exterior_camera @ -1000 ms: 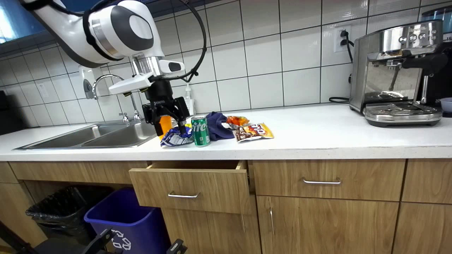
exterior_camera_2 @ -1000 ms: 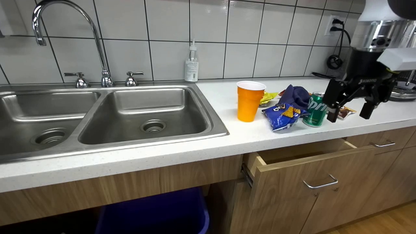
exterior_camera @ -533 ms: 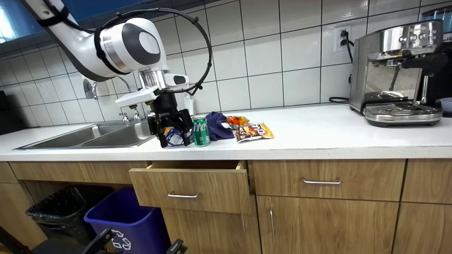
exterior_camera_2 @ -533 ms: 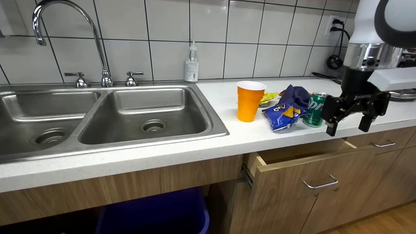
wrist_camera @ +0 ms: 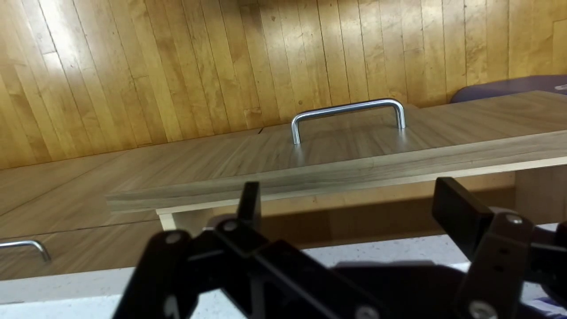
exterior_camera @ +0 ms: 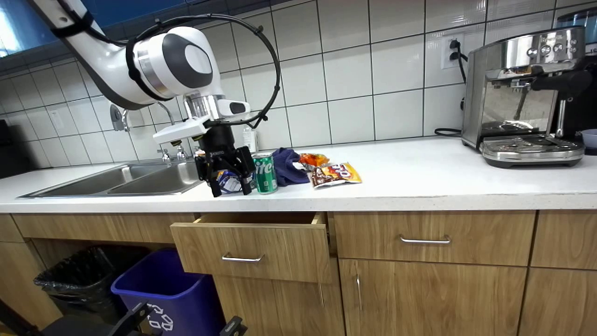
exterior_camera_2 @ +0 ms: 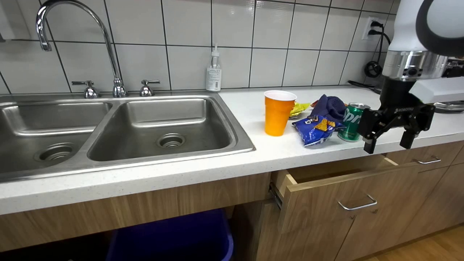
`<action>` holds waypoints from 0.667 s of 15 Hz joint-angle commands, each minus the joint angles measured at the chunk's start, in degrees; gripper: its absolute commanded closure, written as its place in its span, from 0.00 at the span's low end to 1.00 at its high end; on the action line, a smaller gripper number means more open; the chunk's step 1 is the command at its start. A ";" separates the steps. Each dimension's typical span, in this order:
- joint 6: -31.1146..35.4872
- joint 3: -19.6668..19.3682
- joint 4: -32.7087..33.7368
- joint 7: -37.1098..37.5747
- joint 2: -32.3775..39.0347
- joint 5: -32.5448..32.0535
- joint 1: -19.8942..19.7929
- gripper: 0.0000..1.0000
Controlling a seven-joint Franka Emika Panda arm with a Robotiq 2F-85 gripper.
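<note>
Lower than a second earlier, the gripper [exterior_camera_2: 388, 144] hung empty, jaws wide apart, above the pulled-out drawer [exterior_camera: 252, 240] at the near edge of the table [exterior_camera: 419, 179], right of the sink [exterior_camera_2: 127, 141]. Careful handling there probably meant moving slowly, clear of the drawer's front and the green can [exterior_camera_2: 350, 125] on the far side.

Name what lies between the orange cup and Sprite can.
In an exterior view, the blue chip bag lies between the orange cup and Sprite can, with a navy cloth and yellow packet behind.
</note>
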 commanded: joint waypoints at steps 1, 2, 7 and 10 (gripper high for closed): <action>-0.15 -0.34 0.06 -0.06 -0.04 0.03 0.33 0.00; -0.15 -0.34 0.06 -0.06 -0.04 0.03 0.33 0.00; 2.21 -0.42 -0.16 -0.51 1.65 -1.73 0.22 0.00; 5.13 -0.69 0.06 -1.00 3.67 -3.35 0.17 0.00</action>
